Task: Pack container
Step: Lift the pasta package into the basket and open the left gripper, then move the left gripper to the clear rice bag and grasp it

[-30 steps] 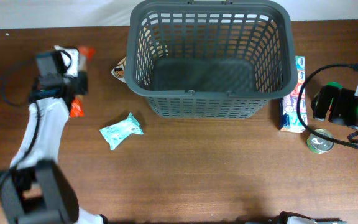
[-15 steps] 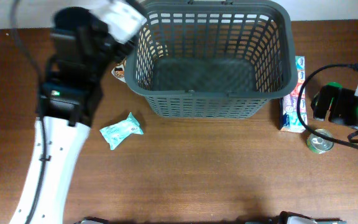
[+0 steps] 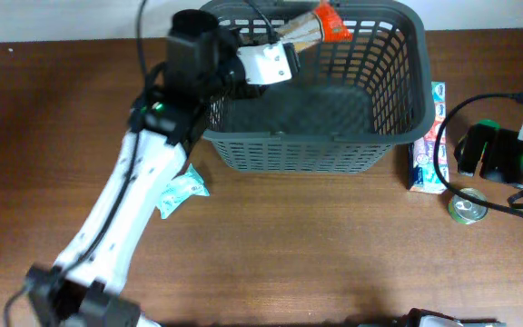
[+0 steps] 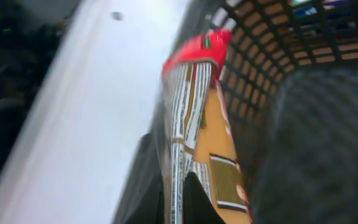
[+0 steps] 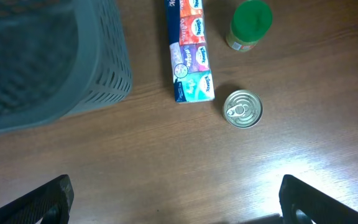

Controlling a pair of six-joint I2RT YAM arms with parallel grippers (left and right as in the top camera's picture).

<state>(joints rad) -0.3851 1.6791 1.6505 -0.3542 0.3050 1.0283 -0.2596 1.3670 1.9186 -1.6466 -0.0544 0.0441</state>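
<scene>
The dark grey slotted basket [image 3: 307,150] stands at the back middle of the table, its inside bare; it also shows in the right wrist view [image 5: 48,68] and the left wrist view [image 4: 316,124]. My left gripper [image 3: 291,45] is shut on an orange and red snack packet [image 3: 314,25] and holds it over the basket's back left part. In the left wrist view the packet [image 4: 197,124] sits pinched between the fingers [image 4: 178,205]. My right gripper [image 5: 176,199] is open and empty above the table right of the basket.
A tissue multipack [image 3: 427,136], [image 5: 188,46] lies against the basket's right side, with a round tin can [image 3: 468,207], [image 5: 242,109] and a green-lidded jar [image 5: 250,23] near it. A teal wipes pack [image 3: 178,191] and another packet [image 3: 176,100] lie left of the basket.
My left arm has swung from the table's left side to over the basket, carrying the orange and red packet. The right arm has not moved.
</scene>
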